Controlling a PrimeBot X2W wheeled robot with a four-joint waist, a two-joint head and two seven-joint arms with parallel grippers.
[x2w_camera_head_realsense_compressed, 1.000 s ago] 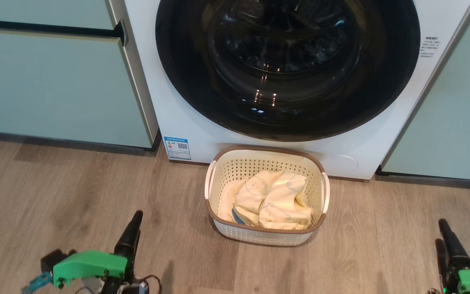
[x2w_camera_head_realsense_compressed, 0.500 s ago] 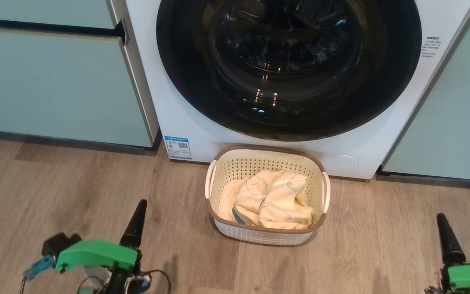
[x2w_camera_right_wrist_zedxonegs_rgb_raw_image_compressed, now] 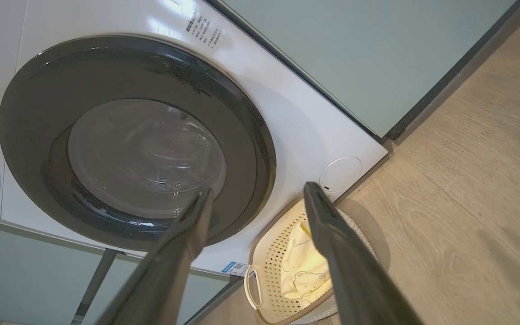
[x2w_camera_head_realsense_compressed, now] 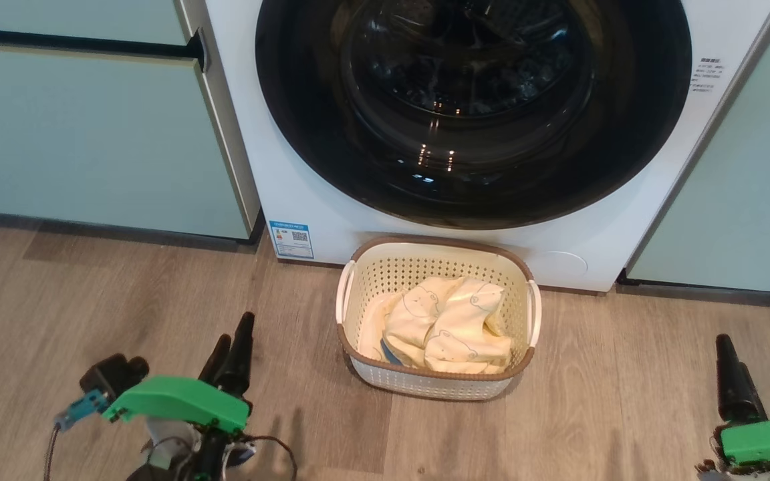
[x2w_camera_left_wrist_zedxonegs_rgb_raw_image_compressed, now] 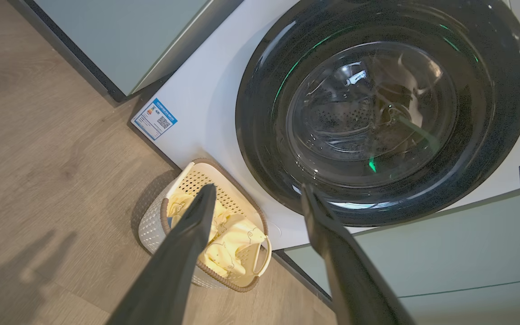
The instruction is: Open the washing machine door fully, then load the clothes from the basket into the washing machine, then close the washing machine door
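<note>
Up came the left gripper [x2w_camera_head_realsense_compressed: 232,334], creeping forward over the floor [x2w_camera_head_realsense_compressed: 91,300] and rolling so that both dark fingers showed where only one had before. The right gripper [x2w_camera_right_wrist_zedxonegs_rgb_raw_image_compressed: 257,189] moved and turned too. Both sets of fingers stood spread wide and gripped nothing. That looked like the opening reach and no more: the washing machine door [x2w_camera_head_realsense_compressed: 472,194] was flush shut against the washing machine [x2w_camera_head_realsense_compressed: 305,167], so the first step was not yet done. The door sat well apart from both grippers, ahead and above, its lower rim lined up beyond the gap in the left wrist view. The basket [x2w_camera_head_realsense_compressed: 435,384] stood on the floor against the machine's foot, between the two grippers, with the clothes [x2w_camera_head_realsense_compressed: 445,321] heaped inside, untouched.
</note>
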